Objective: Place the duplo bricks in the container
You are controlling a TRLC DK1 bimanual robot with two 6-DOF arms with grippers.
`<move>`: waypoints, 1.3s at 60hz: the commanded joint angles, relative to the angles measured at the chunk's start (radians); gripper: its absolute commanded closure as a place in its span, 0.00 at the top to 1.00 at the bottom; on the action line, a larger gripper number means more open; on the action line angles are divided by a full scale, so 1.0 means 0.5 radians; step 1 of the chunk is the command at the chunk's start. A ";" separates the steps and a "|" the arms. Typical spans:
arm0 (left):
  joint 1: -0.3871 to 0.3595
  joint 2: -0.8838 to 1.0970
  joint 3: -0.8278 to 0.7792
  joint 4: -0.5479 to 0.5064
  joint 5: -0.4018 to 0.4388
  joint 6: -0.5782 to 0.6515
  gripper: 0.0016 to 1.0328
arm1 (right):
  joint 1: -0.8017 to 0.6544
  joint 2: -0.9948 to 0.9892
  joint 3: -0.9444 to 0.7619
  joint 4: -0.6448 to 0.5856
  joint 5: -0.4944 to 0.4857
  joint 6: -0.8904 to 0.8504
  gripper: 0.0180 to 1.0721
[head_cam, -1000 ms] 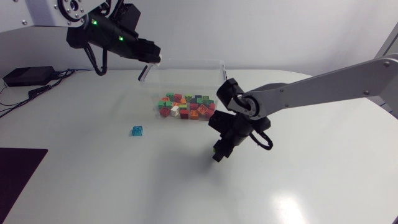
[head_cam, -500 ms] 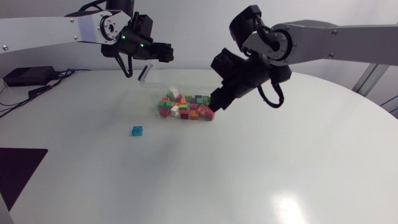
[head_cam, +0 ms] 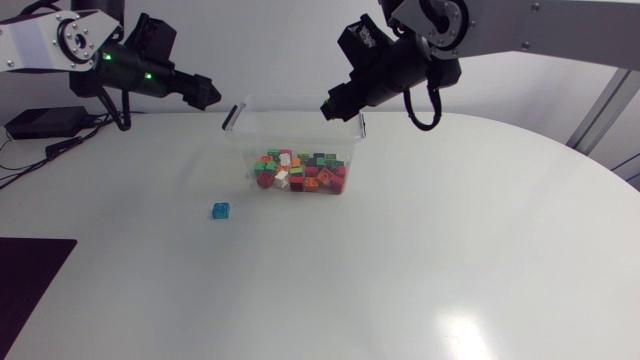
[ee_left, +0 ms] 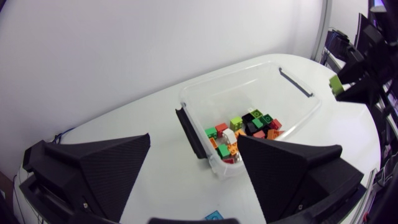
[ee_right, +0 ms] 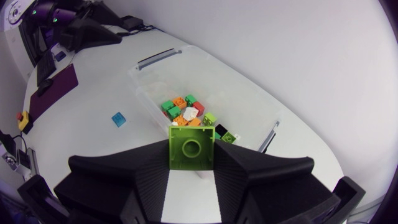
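The lime-green duplo brick (ee_right: 191, 147) is pinched between the right gripper's (head_cam: 332, 106) fingers, high up by the clear container's (head_cam: 300, 125) near right side. Best to centre it over the brick pile (head_cam: 300, 172) and lower it before letting go, so it can't bounce off the rim. A blue brick (head_cam: 220, 210) lies on the table, near-left of the container. The left gripper (head_cam: 208, 94) hangs wide open and empty, far left.

Lighting: bright, even, from overhead. Glare: one soft pale patch on the glossy white round table (head_cam: 452, 328), near right. Shadows: faint, under the clear plastic container (head_cam: 240, 140). Wrist views: table edge bowed.
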 commanded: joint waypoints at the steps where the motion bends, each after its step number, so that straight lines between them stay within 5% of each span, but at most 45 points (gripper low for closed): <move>1: 0.067 -0.086 -0.149 -0.050 0.053 0.232 0.95 | -0.011 0.101 0.083 0.063 -0.008 0.074 0.26; 34: 0.165 -0.202 -0.618 -0.173 0.176 1.109 0.94 | -0.051 0.417 0.188 0.588 0.005 0.135 0.27; 37: 0.165 -0.193 -0.643 -0.188 0.176 1.210 0.94 | -0.029 0.481 0.249 0.597 0.094 0.141 0.42; 39: 0.165 -0.187 -0.658 -0.188 0.176 1.272 0.94 | -0.023 0.509 0.277 0.628 0.121 0.135 0.62; 41: 0.159 -0.169 -0.667 -0.195 0.176 1.336 0.94 | -0.008 0.540 0.313 0.628 0.158 0.123 0.93; 42: 0.159 -0.159 -0.667 -0.195 0.173 1.358 0.94 | 0.001 0.546 0.320 0.631 0.173 0.114 0.98; 53: 0.140 -0.055 -0.639 -0.268 0.164 1.701 0.93 | 0.038 0.380 0.237 0.646 0.207 0.101 0.96; 78: 0.082 0.338 -0.351 -0.477 0.035 2.143 0.89 | 0.060 -0.427 -0.592 0.695 0.176 0.037 0.96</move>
